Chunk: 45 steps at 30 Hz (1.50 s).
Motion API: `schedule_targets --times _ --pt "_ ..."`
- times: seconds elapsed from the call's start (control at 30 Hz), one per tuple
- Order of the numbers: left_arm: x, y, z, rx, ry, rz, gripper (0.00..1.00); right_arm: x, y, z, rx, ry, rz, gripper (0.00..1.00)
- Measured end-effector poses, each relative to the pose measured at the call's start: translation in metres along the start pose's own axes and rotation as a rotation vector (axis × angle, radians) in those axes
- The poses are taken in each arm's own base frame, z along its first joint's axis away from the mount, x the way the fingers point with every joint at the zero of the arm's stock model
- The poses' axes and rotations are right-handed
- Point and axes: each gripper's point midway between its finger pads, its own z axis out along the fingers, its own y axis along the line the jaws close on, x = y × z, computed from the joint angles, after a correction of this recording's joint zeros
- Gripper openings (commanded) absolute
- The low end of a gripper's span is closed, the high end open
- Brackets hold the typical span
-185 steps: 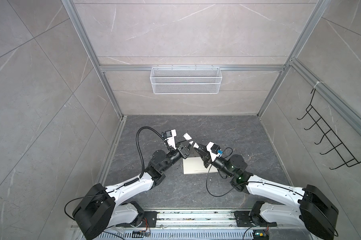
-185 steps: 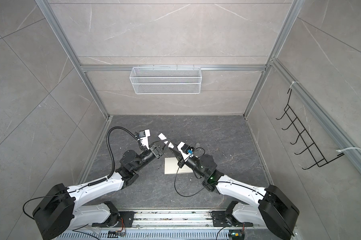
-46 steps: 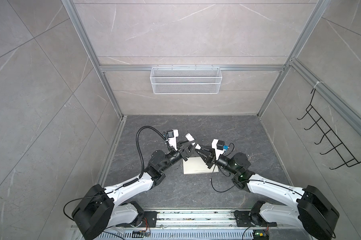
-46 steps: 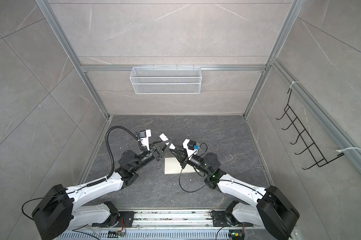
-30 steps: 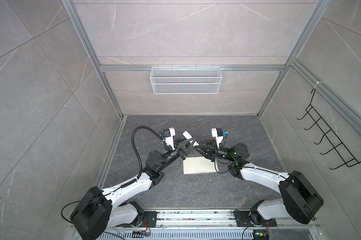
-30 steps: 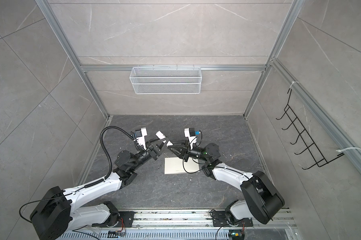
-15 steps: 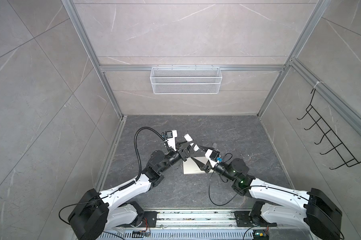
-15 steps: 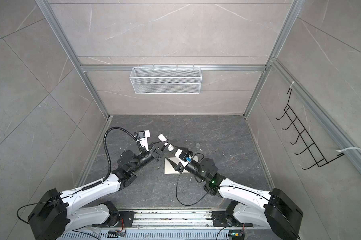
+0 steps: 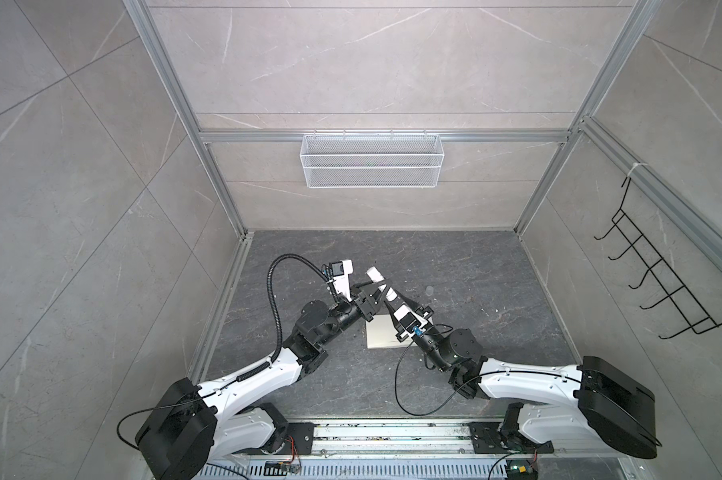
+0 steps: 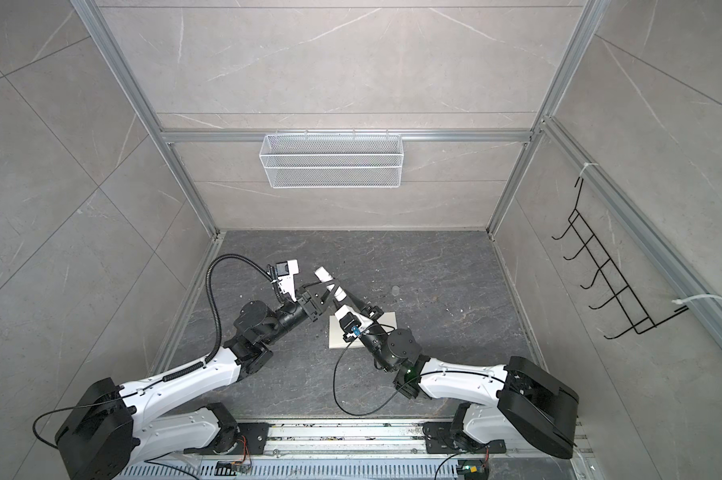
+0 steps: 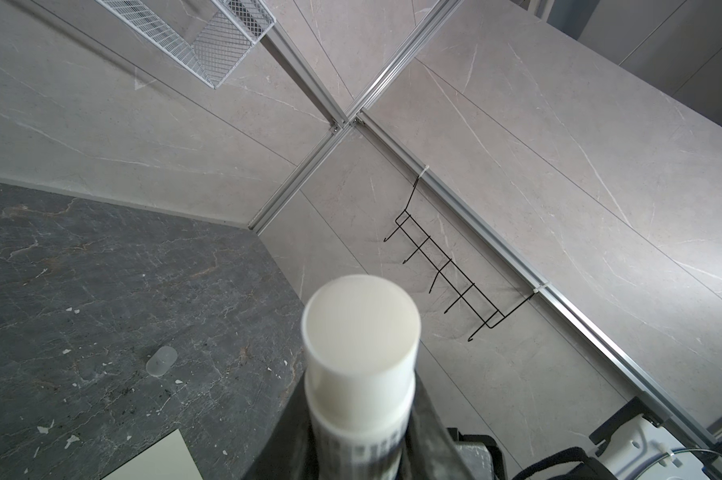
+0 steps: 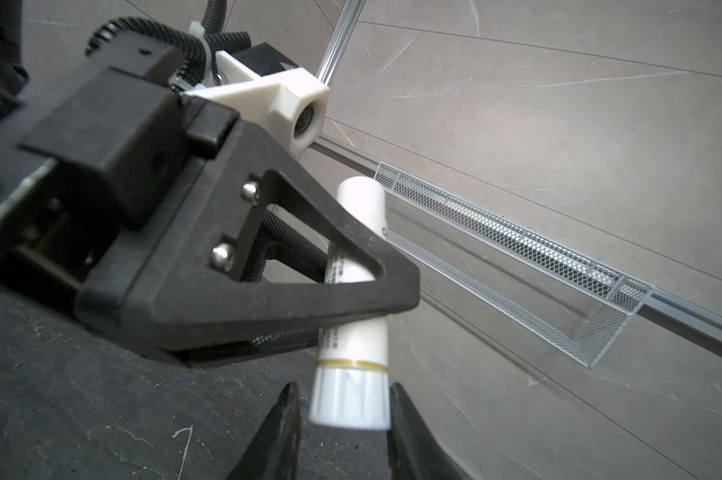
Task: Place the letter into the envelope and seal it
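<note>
step: sealing, likely opening glue tube (image 12: 355,347) | left jaws pinching it | right jaws flanking its ringed end (image 12: 349,399), grip unclear | next: clamp, twist or pull | envelope (image 9: 378,338) flat on table (image 9: 496,299)

The white cylindrical tube (image 12: 351,390) is smooth plastic with a soft sheen and a shiny gold band. The black fingers (image 12: 268,303) of the left gripper (image 12: 363,270) are grainy and matt. The dark grey veined floor (image 12: 80,395) is dull and stone-like; the flat cream envelope (image 9: 378,337) seems matt paper.
</note>
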Motion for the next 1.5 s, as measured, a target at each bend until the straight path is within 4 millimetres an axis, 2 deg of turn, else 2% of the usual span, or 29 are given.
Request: schedule_targets --times 0.1,0.3,0.53,0.7,0.83,1.13,1.37,1.43,1.5 --pt "0.0 0.0 0.0 0.0 0.0 0.0 0.0 -0.002 -0.001 0.0 0.014 -0.004 -0.001 0.33" --pt "-0.001 0.0 0.0 -0.001 -0.003 -0.004 0.0 -0.003 -0.002 -0.001 0.028 -0.001 -0.008 0.19" --pt "-0.001 0.0 0.0 0.0 -0.004 -0.007 0.0 -0.003 -0.002 0.0 0.026 0.005 0.008 0.1" --pt "-0.001 -0.002 0.0 0.008 -0.006 -0.005 0.0 -0.005 -0.002 0.0 0.006 0.006 0.093 0.06" --pt "-0.004 -0.011 0.001 0.058 -0.017 0.004 0.0 -0.012 -0.009 -0.001 -0.077 -0.037 0.246 0.06" --pt "0.0 -0.024 0.004 0.149 -0.003 0.029 0.0 -0.017 -0.017 -0.009 -0.419 -0.095 0.703 0.1" --pt "-0.002 -0.028 0.003 0.166 -0.005 0.052 0.0 -0.02 -0.016 -0.008 -0.584 -0.094 0.935 0.17" --pt "-0.003 -0.028 0.003 0.168 -0.008 0.054 0.0 -0.021 -0.017 -0.008 -0.598 -0.092 0.953 0.24" --pt "-0.003 -0.028 0.002 0.164 -0.009 0.053 0.0 -0.022 -0.017 -0.008 -0.601 -0.091 0.947 0.43"
